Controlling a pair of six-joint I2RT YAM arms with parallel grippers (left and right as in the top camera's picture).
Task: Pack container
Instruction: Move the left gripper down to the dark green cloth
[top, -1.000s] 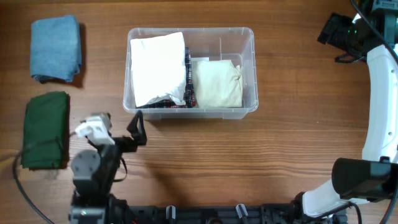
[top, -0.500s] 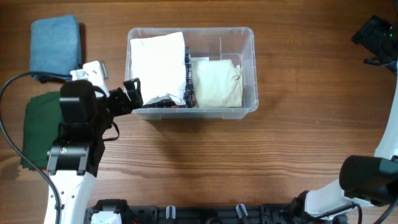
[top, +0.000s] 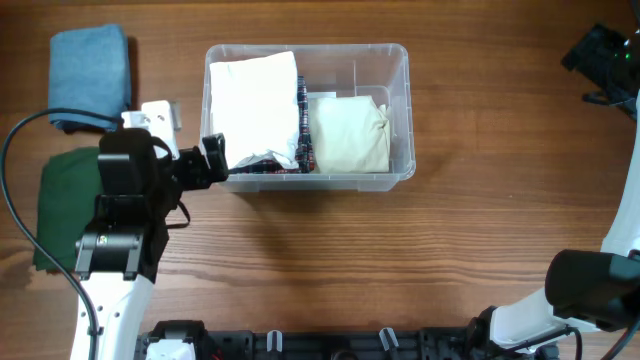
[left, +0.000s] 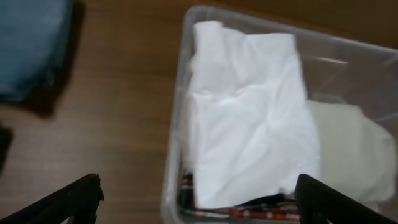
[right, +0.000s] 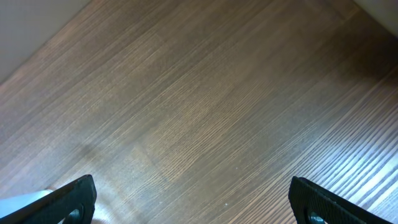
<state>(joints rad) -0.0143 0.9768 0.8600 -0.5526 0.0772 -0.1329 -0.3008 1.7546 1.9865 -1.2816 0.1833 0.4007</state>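
The clear plastic container (top: 400, 110) stands at the back middle of the table. It holds a white folded cloth (top: 254, 105) on the left, a cream folded cloth (top: 347, 135) on the right, and a dark plaid cloth (top: 303, 130) under them. My left gripper (top: 212, 160) is open and empty, at the container's front left corner. In the left wrist view the container (left: 180, 149) and the white cloth (left: 249, 124) fill the middle. My right gripper (right: 193, 205) is open and empty over bare wood; its arm (top: 605, 55) is at the far right edge.
A folded blue cloth (top: 90, 78) lies at the back left, also in the left wrist view (left: 28, 50). A folded dark green cloth (top: 72, 208) lies in front of it, partly under my left arm.
My left arm swung up from the front edge to the container's left front corner. My right arm moved away toward the far right edge.
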